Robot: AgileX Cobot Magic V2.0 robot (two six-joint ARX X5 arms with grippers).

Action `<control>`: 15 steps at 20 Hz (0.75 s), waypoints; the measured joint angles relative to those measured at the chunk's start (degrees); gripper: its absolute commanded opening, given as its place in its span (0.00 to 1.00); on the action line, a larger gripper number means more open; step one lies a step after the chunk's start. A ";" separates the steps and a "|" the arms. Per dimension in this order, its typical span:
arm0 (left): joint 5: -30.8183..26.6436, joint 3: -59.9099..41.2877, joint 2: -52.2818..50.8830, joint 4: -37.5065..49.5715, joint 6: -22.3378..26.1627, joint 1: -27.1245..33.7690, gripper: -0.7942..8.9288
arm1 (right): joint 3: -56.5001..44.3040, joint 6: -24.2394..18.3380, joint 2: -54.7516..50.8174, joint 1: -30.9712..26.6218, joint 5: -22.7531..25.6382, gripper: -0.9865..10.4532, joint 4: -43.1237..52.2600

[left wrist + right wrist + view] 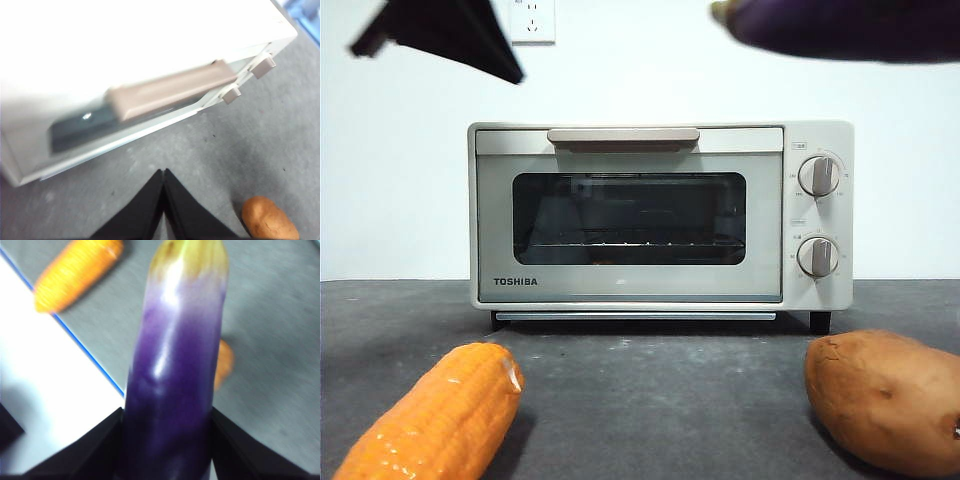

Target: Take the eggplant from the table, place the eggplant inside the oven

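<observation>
Eggplant (pixel 172 390): lifted clear of the table (pixel 650 390), lying level high above the oven's knob side.
Right gripper (pixel 167 440): jaws spread around the eggplant's thick end, clamping it from both sides.
Left gripper (pixel 163 200): jaws pressed together, holding nothing, above the oven's handle.
Oven (pixel 660 215): door closed, at the table's back edge.
Corn (pixel 435 420): front left corner.
Sweet potato (pixel 885 395): front right corner.

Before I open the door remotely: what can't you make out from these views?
- Eggplant: front view's top edge cuts it; right gripper unseen there.
- Oven interior: dark glass hides most.
- Knob markings: too small.
- Left gripper: the wrist view is blurred; its distance above the handle is unclear.
</observation>
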 measured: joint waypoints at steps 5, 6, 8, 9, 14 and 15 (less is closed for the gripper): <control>-5.40 16.94 13.92 -8.90 5.62 -3.04 0.09 | 0.00 -0.24 -4.22 0.00 4.76 0.24 -1.97; -5.73 19.63 16.17 -10.23 6.58 -3.63 0.09 | 0.00 -0.24 -5.01 0.00 5.77 0.24 -2.43; -6.60 22.64 19.28 -10.58 7.91 -4.61 0.09 | 0.00 -0.24 -6.84 0.00 7.06 0.24 -2.82; -7.63 23.41 20.28 -10.75 8.44 -5.07 0.09 | 0.00 -0.24 -7.56 0.00 7.43 0.24 -2.82; -9.20 24.59 23.69 -10.54 9.99 -6.80 0.09 | 0.00 -0.20 -10.67 0.00 8.11 0.24 -2.82; -9.29 24.74 23.87 -10.60 10.32 -6.93 0.09 | 0.00 -0.20 -10.99 0.00 8.11 0.24 -2.84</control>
